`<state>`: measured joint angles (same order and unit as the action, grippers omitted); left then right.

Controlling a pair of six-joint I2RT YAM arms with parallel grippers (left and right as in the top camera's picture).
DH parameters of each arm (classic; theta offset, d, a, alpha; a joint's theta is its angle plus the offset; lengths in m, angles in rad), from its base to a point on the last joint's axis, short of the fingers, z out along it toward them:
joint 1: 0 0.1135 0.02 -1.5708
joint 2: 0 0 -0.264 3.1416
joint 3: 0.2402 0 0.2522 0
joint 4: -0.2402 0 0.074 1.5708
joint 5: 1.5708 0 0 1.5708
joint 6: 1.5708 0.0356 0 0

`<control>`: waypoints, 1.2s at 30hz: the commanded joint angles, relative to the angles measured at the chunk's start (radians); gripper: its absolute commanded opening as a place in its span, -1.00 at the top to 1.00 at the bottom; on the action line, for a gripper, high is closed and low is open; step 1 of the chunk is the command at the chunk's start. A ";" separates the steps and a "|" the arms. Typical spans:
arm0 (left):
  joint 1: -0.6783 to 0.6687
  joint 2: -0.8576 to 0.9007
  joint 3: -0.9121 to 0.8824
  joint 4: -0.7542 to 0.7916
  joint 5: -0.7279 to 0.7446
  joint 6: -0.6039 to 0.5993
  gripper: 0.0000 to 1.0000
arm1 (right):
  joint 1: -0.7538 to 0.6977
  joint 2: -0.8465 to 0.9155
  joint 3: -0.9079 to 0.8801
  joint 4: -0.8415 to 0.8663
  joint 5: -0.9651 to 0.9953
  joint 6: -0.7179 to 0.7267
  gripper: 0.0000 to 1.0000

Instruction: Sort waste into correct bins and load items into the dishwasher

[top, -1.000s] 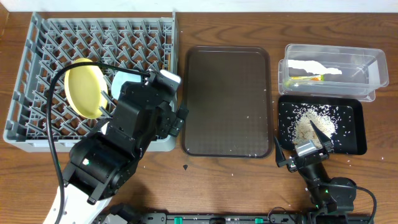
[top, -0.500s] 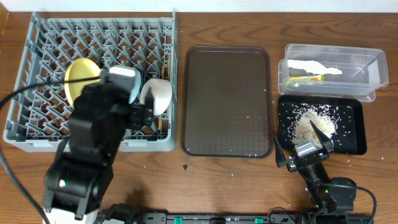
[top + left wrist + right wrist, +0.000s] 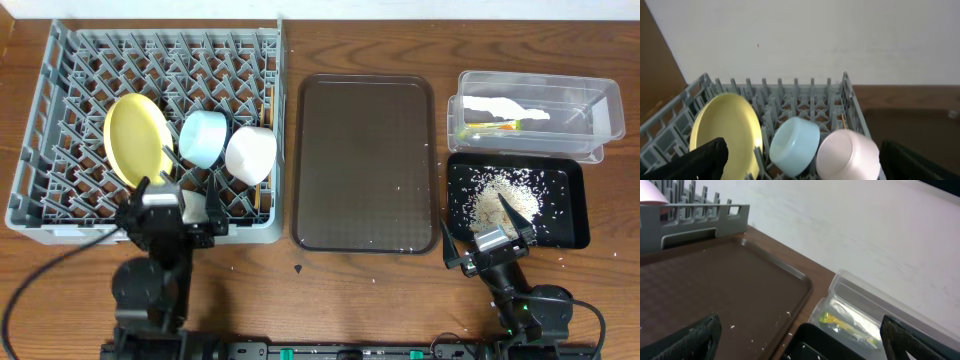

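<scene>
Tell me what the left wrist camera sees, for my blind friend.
A grey dish rack holds a yellow plate, a light blue bowl and a white bowl side by side. The open left hand is empty.

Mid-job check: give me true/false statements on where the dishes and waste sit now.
The round yellow plate stands in the grey plastic dish rack. True.
The light blue bowl sits on the dark brown serving tray. False: it is in the rack, between the plate and the white bowl.
The off-white rice-like scraps lie in the shallow black tray. True.
The green-and-orange snack wrapper lies in the black tray. False: it is in the clear plastic tub.
</scene>
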<state>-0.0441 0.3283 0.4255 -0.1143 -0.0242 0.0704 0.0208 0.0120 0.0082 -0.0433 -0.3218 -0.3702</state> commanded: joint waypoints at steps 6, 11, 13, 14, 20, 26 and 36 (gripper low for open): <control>0.010 -0.225 -0.261 0.191 0.013 -0.024 -0.93 | -0.008 -0.007 -0.003 -0.002 -0.004 -0.008 -0.99; 0.016 -0.323 -0.370 0.248 0.006 -0.024 -0.93 | -0.008 -0.007 -0.003 -0.002 -0.004 -0.008 -0.99; 0.022 -0.327 -0.399 0.263 0.006 -0.024 -0.93 | -0.008 -0.007 -0.003 -0.002 -0.004 -0.008 -0.99; 0.023 -0.327 -0.415 0.267 0.006 -0.024 -0.94 | -0.008 -0.007 -0.003 -0.002 -0.004 -0.008 -0.99; 0.023 -0.327 -0.422 0.128 0.006 -0.024 -0.93 | -0.008 -0.007 -0.003 -0.002 -0.004 -0.008 -0.99; 0.023 -0.327 -0.422 0.041 0.006 -0.024 -0.93 | -0.008 -0.007 -0.003 -0.002 -0.004 -0.008 -0.99; 0.023 -0.326 -0.422 0.041 0.006 -0.024 -0.93 | -0.008 -0.007 -0.003 -0.002 -0.004 -0.008 -0.99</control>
<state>-0.0269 0.0101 0.0166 -0.0235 -0.0055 0.0517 0.0208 0.0120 0.0082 -0.0429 -0.3218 -0.3702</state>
